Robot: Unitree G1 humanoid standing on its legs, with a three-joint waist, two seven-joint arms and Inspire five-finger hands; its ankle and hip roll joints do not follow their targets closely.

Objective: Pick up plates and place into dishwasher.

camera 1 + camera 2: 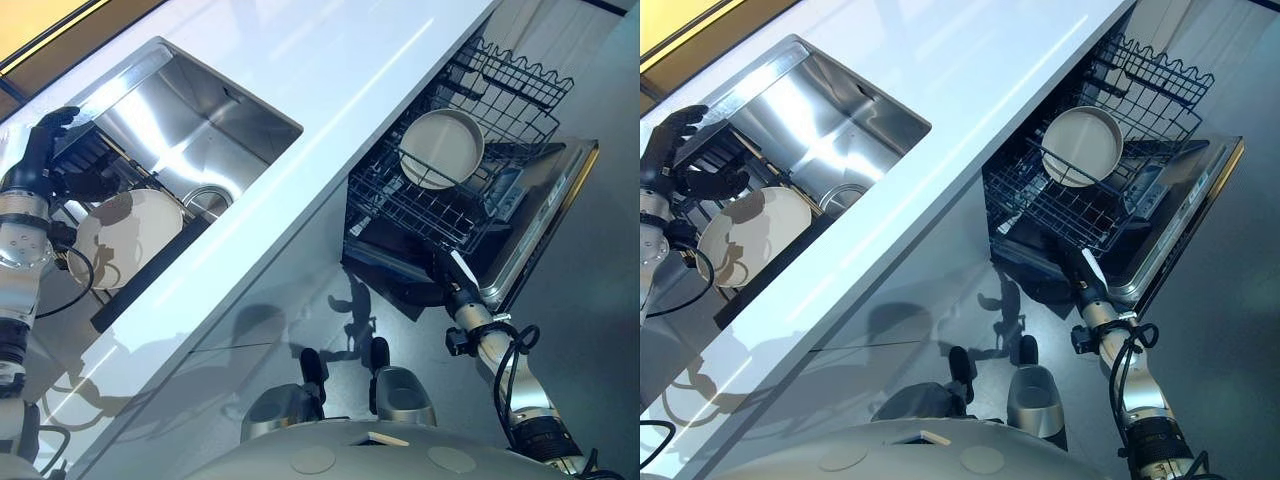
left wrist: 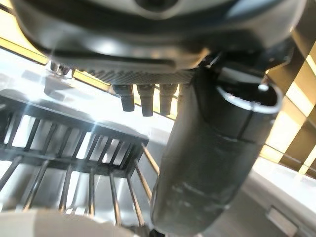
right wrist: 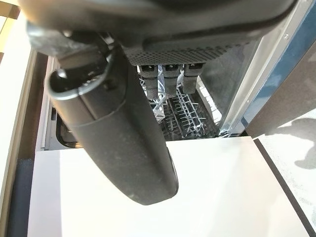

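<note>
Sink (image 1: 215, 120): our landmark, set in the white counter (image 1: 330, 70).
Plate in drying rack: (image 1: 128, 235) we see it leaning in the dark rack (image 1: 85, 160) inside the sink.
Left hand (image 1: 45, 140): just above that plate, at the rack, fingers spread apart, holding nothing.
Plate in dishwasher: (image 1: 441, 148) lying flat in the pulled-out wire basket (image 1: 480, 100), across the counter from the sink.
Right hand (image 1: 452, 278): well away from the sink, at the dishwasher door (image 1: 545, 215); we see its fingers straight and empty.

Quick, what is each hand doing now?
Left hand: open, above the rack, holding nothing.
Right hand: open, holding nothing, by the dishwasher.
</note>
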